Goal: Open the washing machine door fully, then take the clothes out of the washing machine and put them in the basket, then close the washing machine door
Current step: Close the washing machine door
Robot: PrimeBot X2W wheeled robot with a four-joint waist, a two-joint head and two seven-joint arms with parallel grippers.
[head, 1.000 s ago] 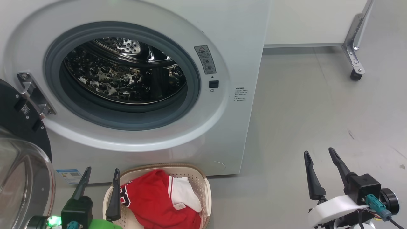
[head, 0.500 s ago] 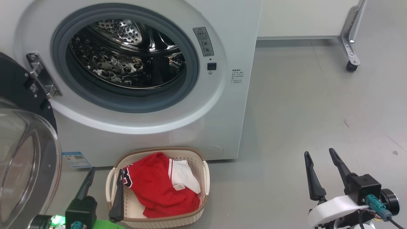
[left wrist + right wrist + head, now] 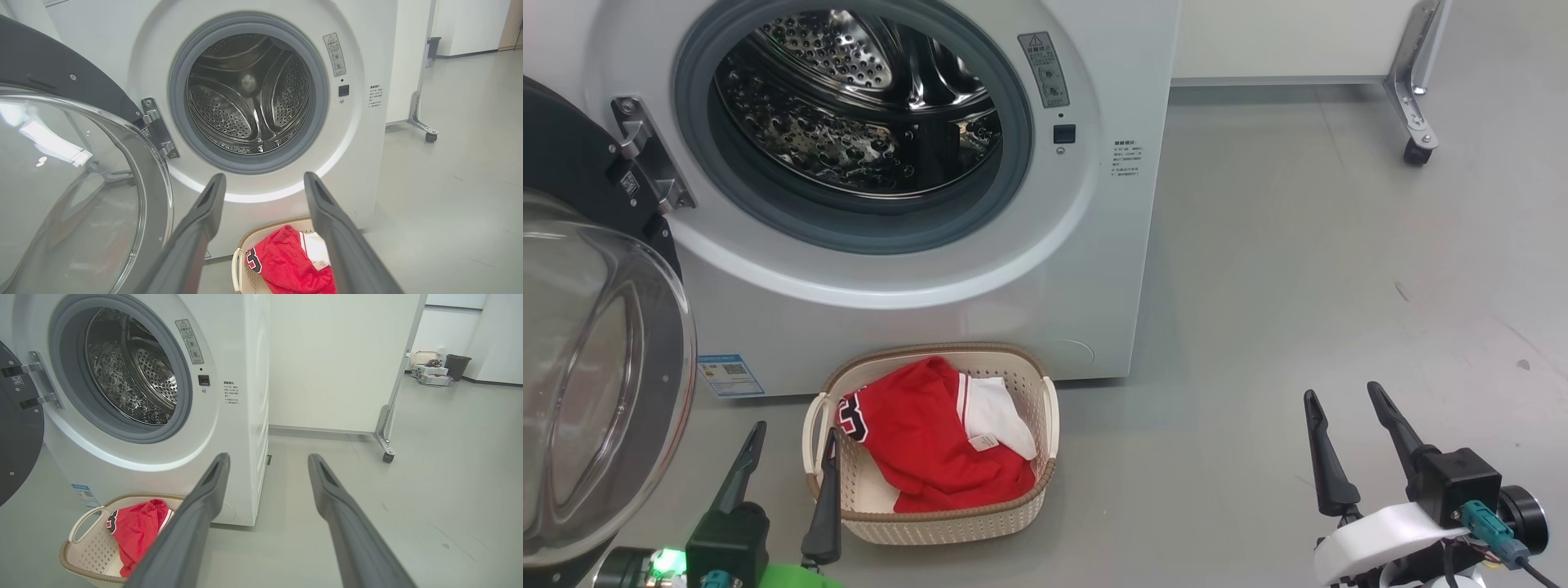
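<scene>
Since the head camera drew back, whole basket (image 3: 947, 527) shows | left pincer (image 3: 796, 429), right pincer (image 3: 1341, 389) spread wide, empty

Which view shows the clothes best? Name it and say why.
Head view: the clothes lie whole in the basket. Left wrist view cuts them off at its bottom edge; in right wrist view a finger hides part.

Head cam shifted: washing machine (image 3: 915, 327) & basket (image 3: 947, 524) sit higher in view now.

Grey floor (image 3: 1298, 269) under washing machine (image 3: 1094, 245) and basket (image 3: 947, 523)
</scene>
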